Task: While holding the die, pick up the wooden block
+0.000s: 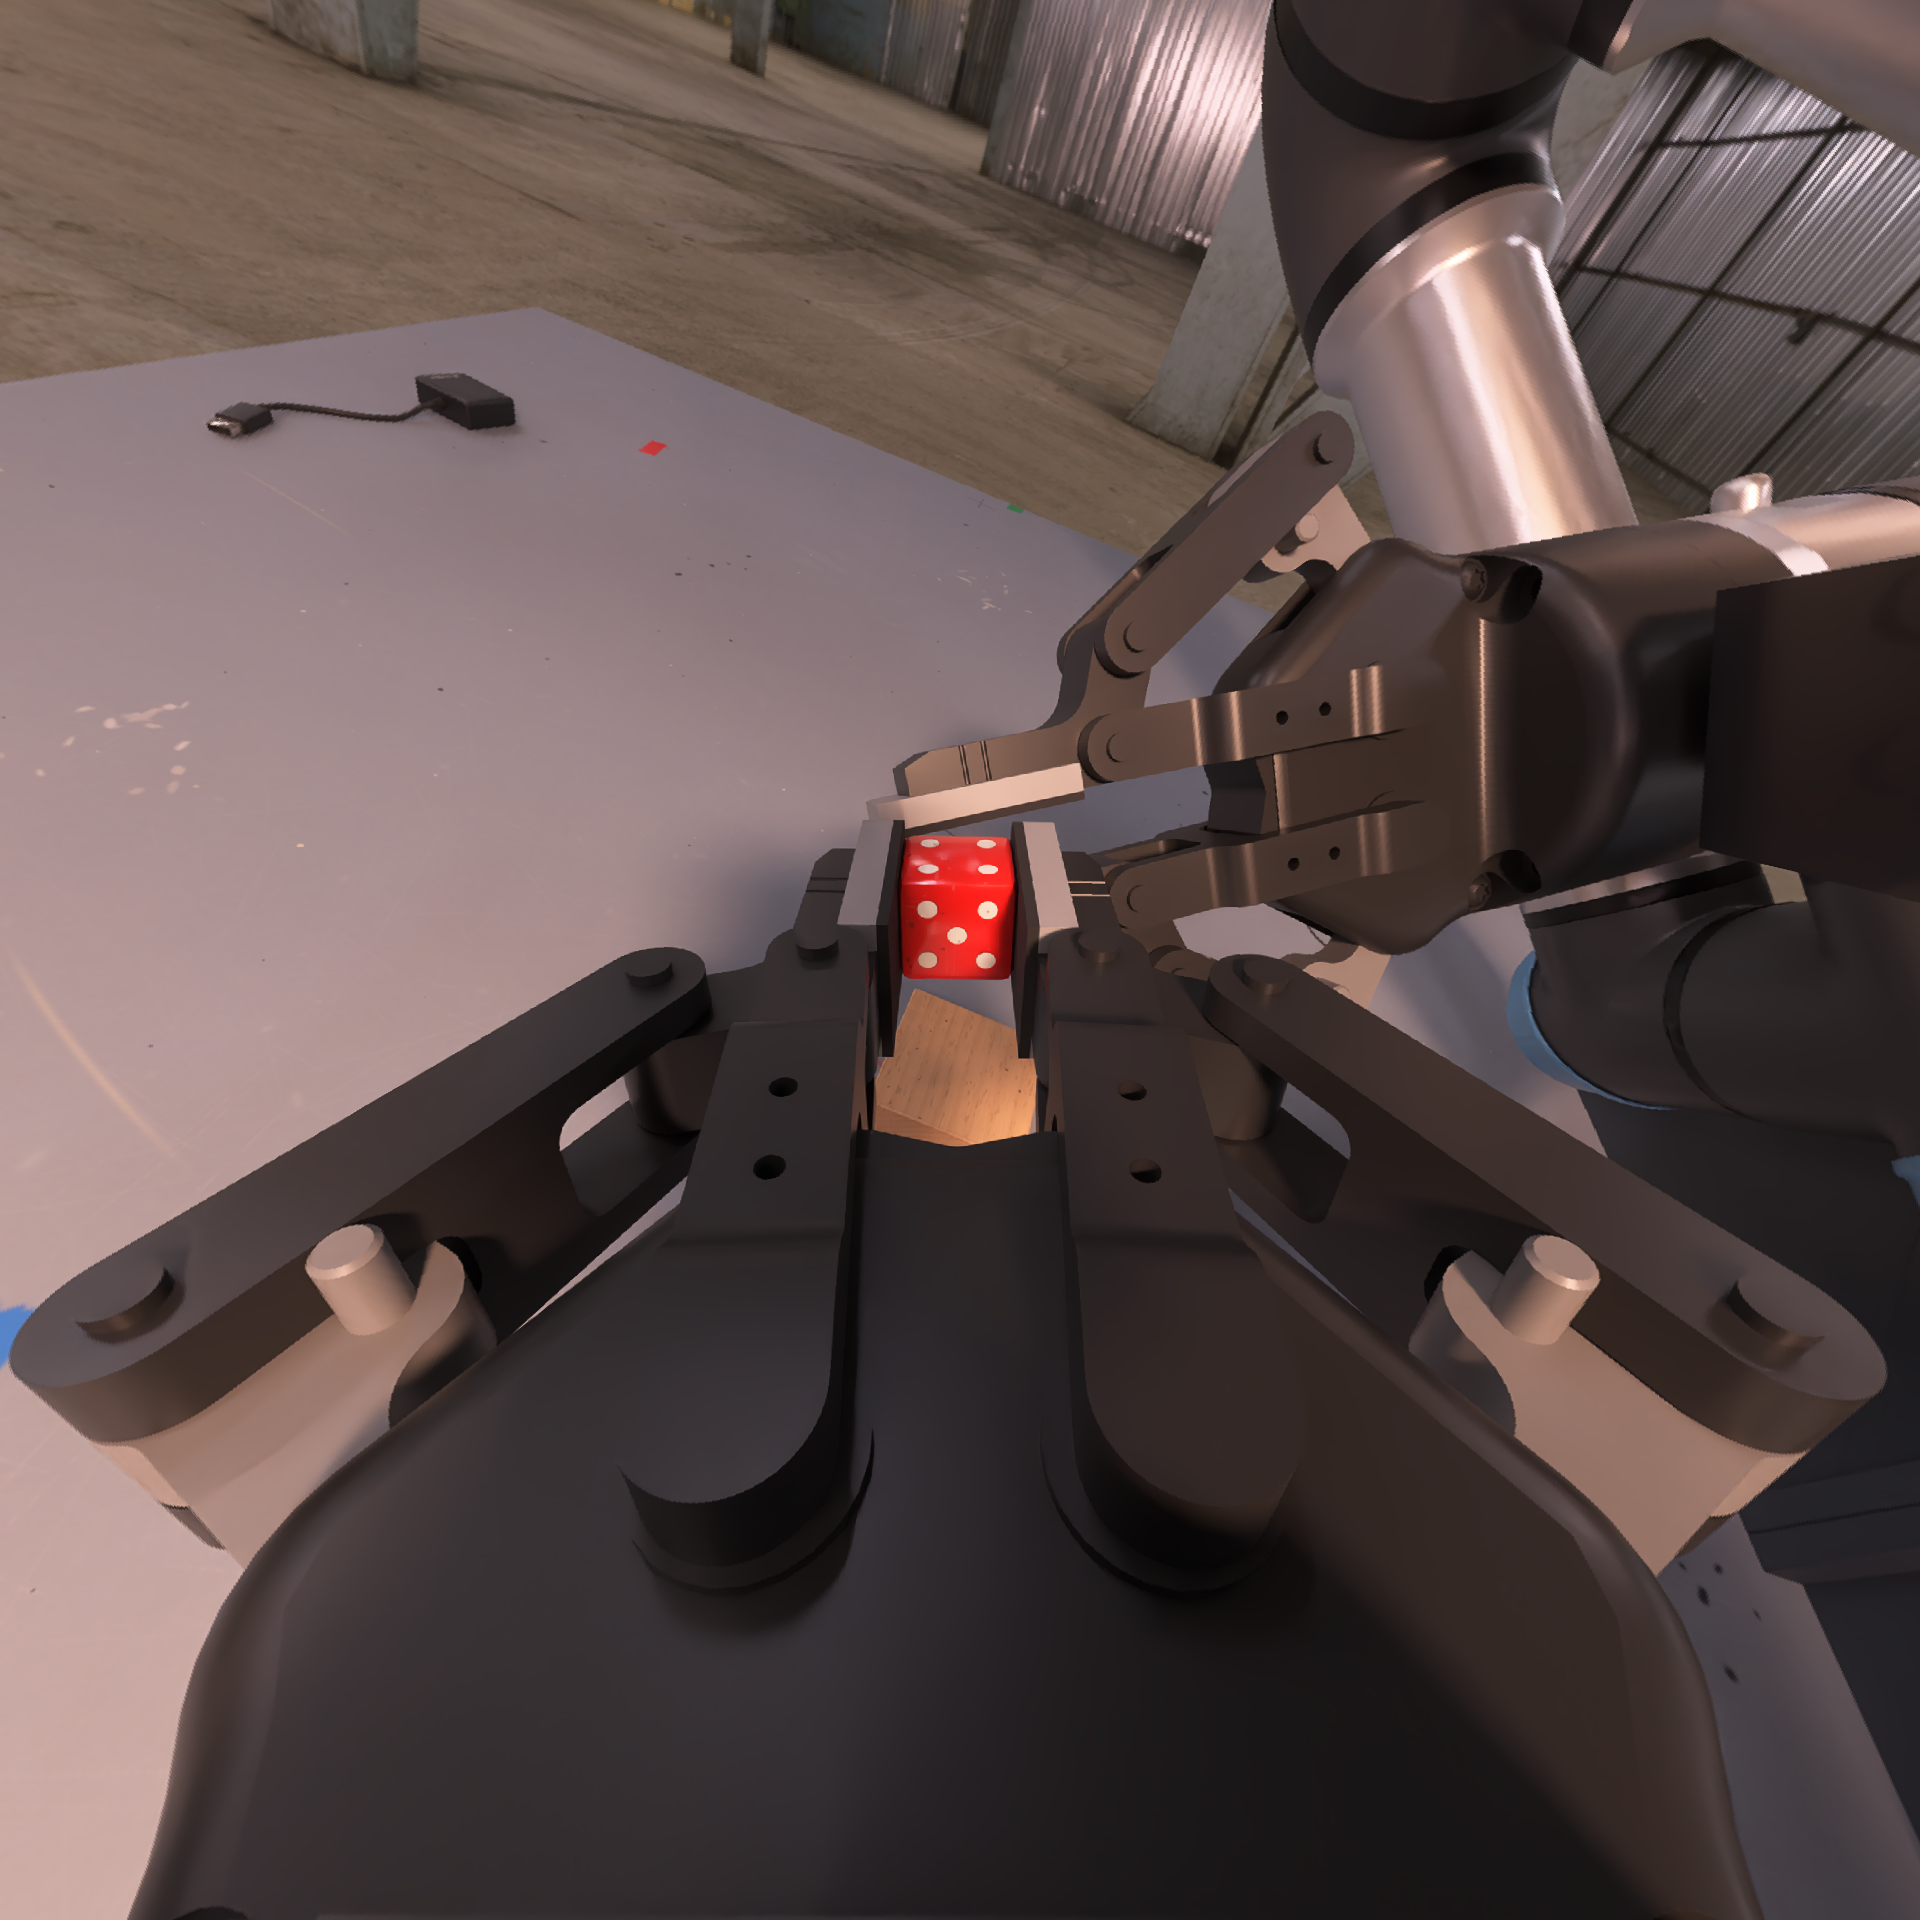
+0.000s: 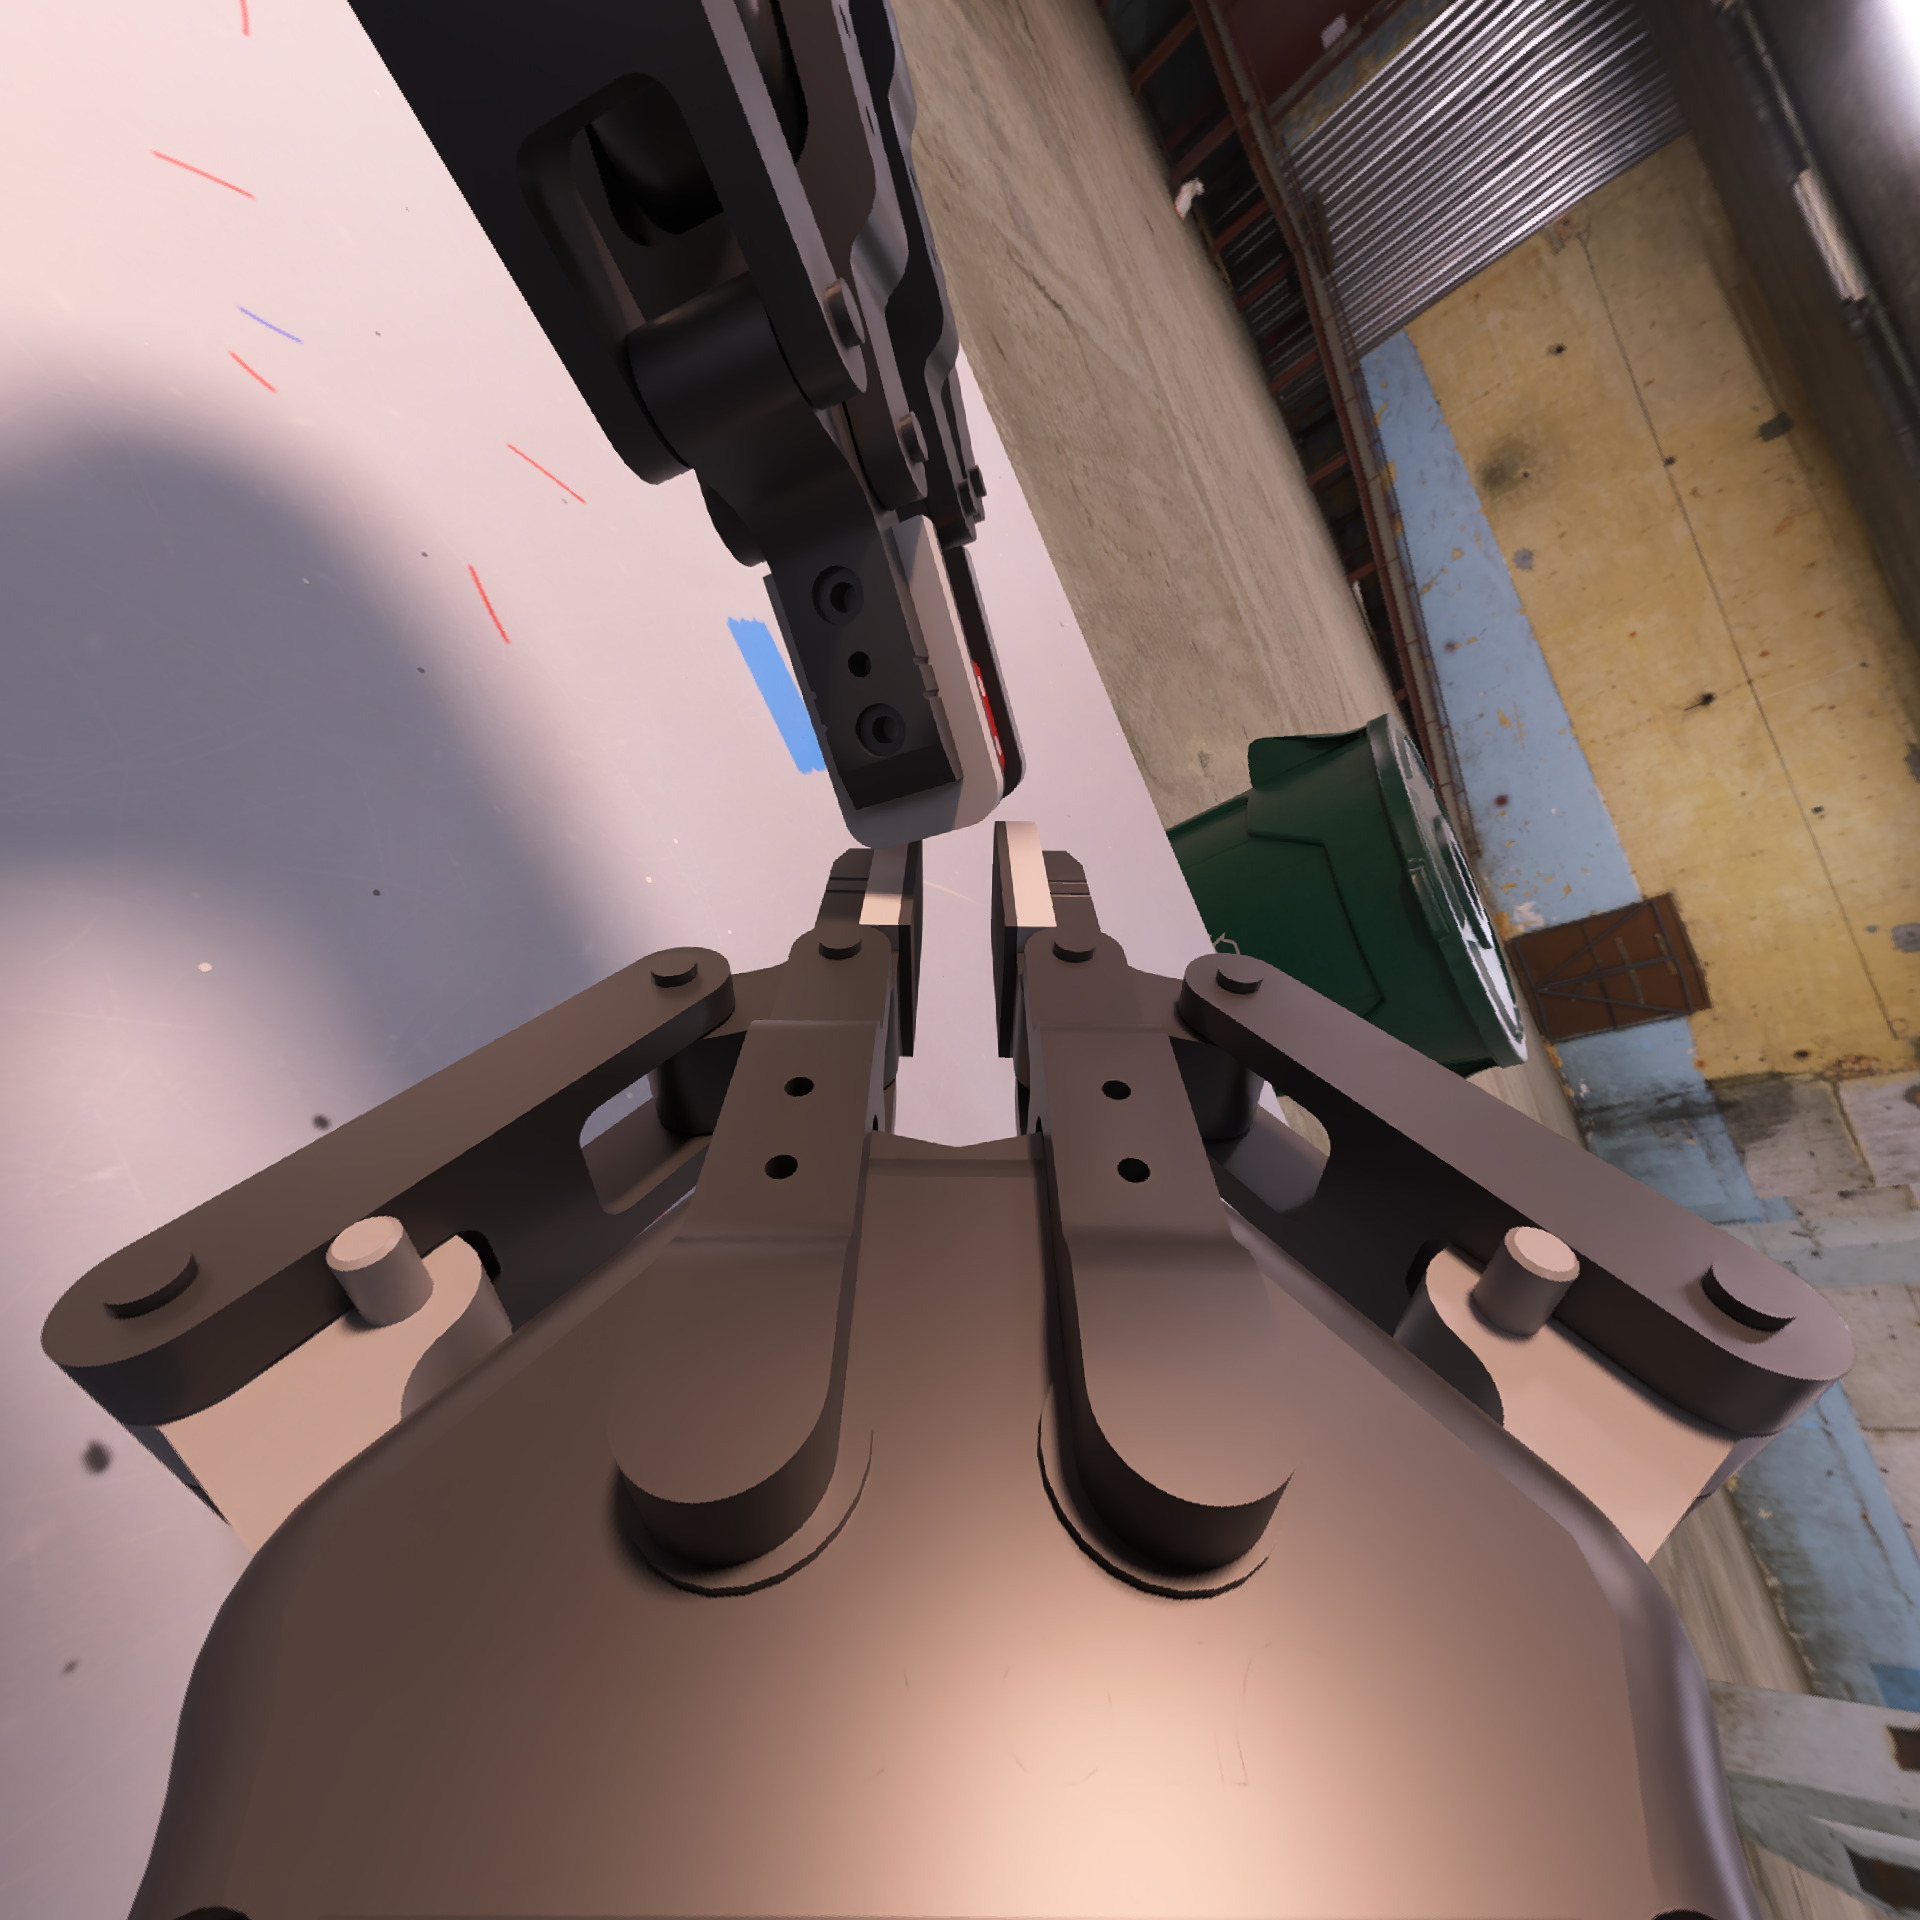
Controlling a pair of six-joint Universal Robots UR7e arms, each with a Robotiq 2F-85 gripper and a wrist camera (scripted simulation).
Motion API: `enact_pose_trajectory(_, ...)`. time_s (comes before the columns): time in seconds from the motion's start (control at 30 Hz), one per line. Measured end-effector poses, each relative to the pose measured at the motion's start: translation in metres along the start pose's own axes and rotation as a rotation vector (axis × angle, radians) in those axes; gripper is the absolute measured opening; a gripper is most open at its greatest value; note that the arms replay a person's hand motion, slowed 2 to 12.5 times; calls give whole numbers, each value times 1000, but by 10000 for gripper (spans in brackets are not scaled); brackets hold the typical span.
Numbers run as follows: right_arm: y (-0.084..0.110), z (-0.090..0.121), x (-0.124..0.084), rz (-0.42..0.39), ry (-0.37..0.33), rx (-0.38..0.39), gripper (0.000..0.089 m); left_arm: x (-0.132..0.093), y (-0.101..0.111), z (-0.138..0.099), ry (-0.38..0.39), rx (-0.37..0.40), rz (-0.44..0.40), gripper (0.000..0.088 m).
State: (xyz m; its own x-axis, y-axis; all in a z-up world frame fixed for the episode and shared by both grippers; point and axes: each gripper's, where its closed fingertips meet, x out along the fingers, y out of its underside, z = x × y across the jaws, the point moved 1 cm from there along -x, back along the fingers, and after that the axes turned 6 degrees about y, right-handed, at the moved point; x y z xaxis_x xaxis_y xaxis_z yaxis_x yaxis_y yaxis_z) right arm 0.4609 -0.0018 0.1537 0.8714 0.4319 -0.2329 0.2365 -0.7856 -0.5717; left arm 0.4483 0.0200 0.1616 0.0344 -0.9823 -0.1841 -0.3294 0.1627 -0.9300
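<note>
In the left wrist view we see the left gripper (image 1: 956,904) pinching the red die (image 1: 956,906) between its two pads, white pips showing on the faces toward us. Directly below the die, at 6 o'clock from it and visible through the gap between the fingers, lies the wooden block (image 1: 961,1086), light-grained and turned at an angle on the grey table (image 1: 416,727); nothing grips it.

The right gripper (image 1: 971,831) reaches in from 3 o'clock, one finger passing just above the die and the other beside the left gripper's right finger (whether they touch, we cannot tell). In its own view the right gripper (image 2: 956,883) has its fingers drawn near each other but with a narrow empty gap between the pads, holding nothing. The left gripper (image 2: 966,727) comes down from 12 o'clock there, its tip just above the right fingertips, a sliver of the die (image 2: 992,707) showing red at its edge.

Far off toward 10 o'clock on the table rests a black cable adapter (image 1: 364,407). A green bin (image 2: 1371,894) stands on the floor at 3 o'clock in the right wrist view.
</note>
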Motion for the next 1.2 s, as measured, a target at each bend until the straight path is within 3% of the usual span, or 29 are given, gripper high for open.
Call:
enact_pose_trajectory(0.67, -1, 2, 0, -6, -6, -21, 120, -2, -4, 1, 25, -42, -46, 179)
enact_pose_trajectory(1.2, -1, 4, 1, -6, -13, -17, 120, -3, -1, 1, 26, -46, -25, 179)
